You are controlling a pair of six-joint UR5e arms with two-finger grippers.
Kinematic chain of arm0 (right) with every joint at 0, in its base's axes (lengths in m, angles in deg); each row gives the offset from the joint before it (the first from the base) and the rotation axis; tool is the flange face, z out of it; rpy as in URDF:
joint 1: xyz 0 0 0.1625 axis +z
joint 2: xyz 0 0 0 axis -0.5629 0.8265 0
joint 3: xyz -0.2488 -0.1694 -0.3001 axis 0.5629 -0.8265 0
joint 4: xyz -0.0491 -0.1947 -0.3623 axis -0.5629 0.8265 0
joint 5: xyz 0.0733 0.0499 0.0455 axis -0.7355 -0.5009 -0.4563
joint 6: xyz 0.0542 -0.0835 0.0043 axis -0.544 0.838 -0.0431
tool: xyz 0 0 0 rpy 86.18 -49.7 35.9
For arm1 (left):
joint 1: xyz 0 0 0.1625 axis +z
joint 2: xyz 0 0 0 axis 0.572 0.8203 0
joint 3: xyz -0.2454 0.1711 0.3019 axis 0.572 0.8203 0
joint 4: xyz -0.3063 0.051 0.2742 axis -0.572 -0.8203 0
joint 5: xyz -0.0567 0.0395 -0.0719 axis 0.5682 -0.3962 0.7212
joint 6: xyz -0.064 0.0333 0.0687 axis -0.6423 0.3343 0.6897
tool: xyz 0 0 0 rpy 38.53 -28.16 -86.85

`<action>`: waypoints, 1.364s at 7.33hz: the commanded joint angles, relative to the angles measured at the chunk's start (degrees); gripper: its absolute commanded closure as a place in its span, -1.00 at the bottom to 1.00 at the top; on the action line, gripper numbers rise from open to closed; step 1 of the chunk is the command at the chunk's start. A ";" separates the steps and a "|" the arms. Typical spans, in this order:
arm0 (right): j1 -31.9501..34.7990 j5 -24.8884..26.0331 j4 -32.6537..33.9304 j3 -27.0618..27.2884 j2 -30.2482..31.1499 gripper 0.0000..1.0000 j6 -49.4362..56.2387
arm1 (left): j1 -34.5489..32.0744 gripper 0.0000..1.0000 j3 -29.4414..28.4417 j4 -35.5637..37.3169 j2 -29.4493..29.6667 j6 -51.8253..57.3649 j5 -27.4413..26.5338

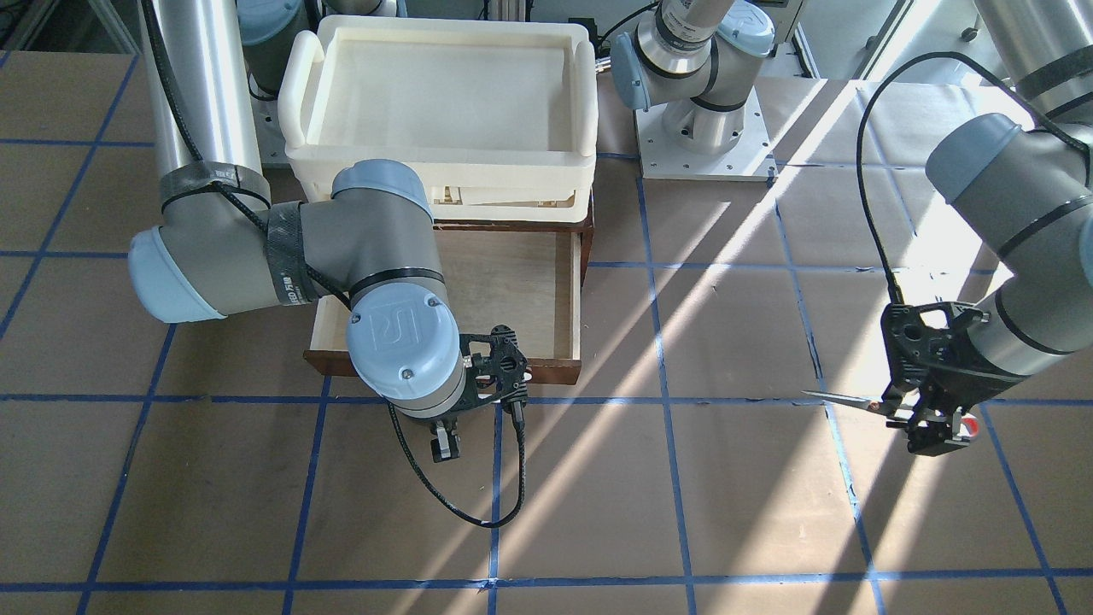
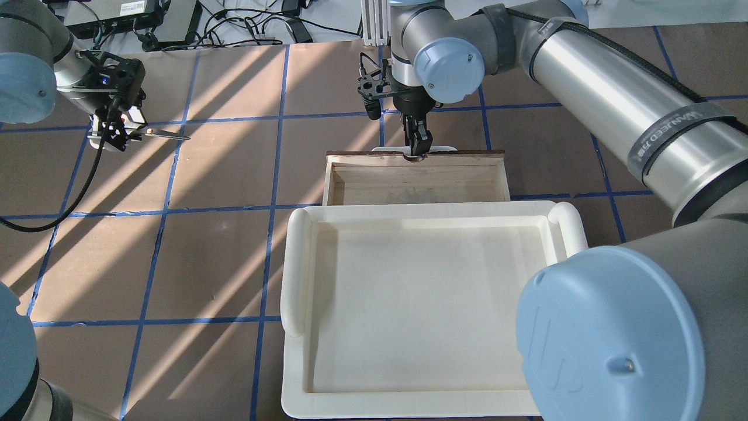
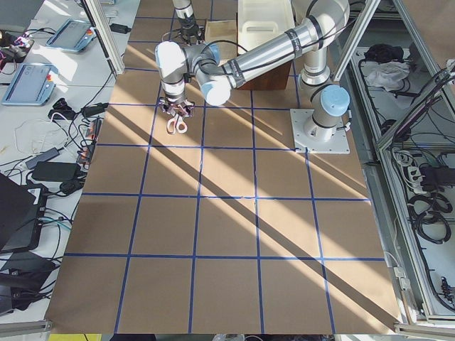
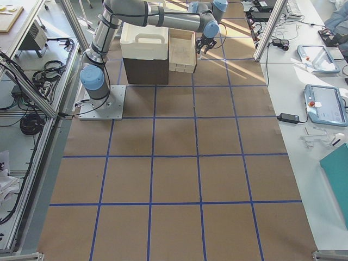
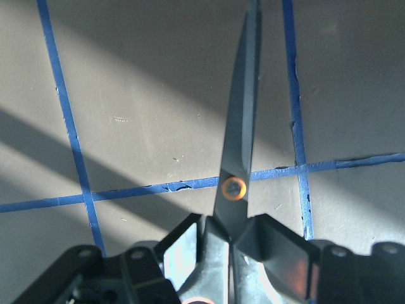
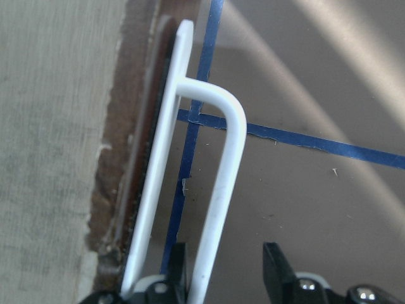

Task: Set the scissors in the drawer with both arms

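The scissors hang above the brown table, held by their handles in my left gripper, which is shut on them. The dark blades point level over the blue tape lines, and also show in the front view. The drawer stands pulled out, its pale wood inside bare. My right gripper is at the drawer's front. Its fingers are open and straddle the white bar handle. One finger is beside the bar and the other stands apart from it.
A cream plastic tray sits on top of the dark cabinet that the drawer slides out of. An arm's base plate stands beside the cabinet. Blue tape lines cross the brown table.
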 commanded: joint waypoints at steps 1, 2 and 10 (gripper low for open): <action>0.00 -0.04 0.69 -0.06 -0.07 -0.03 0.33 | -0.06 1.00 0.03 -0.03 0.00 0.00 0.03; 0.00 -0.04 0.96 -0.06 -0.07 -0.03 0.33 | -0.06 1.00 0.12 -0.03 0.09 0.00 0.03; -0.17 0.13 2.28 -1.99 5.37 -0.72 -9.28 | 0.02 1.00 0.21 0.05 0.35 0.00 -0.05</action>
